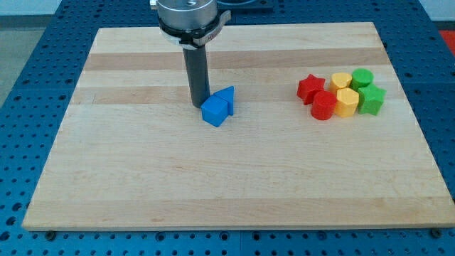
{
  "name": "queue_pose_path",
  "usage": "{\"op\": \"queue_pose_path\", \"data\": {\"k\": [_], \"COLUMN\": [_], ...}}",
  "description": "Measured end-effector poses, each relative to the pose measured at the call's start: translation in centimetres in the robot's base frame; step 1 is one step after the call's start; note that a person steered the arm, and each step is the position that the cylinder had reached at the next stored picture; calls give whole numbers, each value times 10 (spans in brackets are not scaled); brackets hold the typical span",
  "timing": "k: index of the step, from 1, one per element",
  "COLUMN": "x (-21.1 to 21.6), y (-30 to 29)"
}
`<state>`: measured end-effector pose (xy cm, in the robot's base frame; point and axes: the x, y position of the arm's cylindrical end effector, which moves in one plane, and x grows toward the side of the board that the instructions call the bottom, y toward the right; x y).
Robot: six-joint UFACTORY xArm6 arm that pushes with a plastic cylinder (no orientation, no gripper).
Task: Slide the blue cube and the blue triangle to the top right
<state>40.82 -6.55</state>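
Your rig has no pincer, just my tip (200,105) touching the upper left of the blue cube (214,112), blue triangle (226,99) pressed against its right, both mid-board, red, yellow, green blocks clustered well right.

The wooden counter (142,185) was laid on a blue perforated base (28,78). On it, a blue cube (215,112) was seen touching a blue triangle (226,99). Red star (309,87), red (323,106), yellow (342,80) (347,102) and green (362,77) (371,99) blocks were clustered at the view's right.
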Motion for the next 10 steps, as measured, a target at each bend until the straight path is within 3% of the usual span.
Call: {"op": "queue_pose_path", "data": {"k": [2,3,5,10], "x": [54,63,48,1], "y": [-40,-33,12,54]}}
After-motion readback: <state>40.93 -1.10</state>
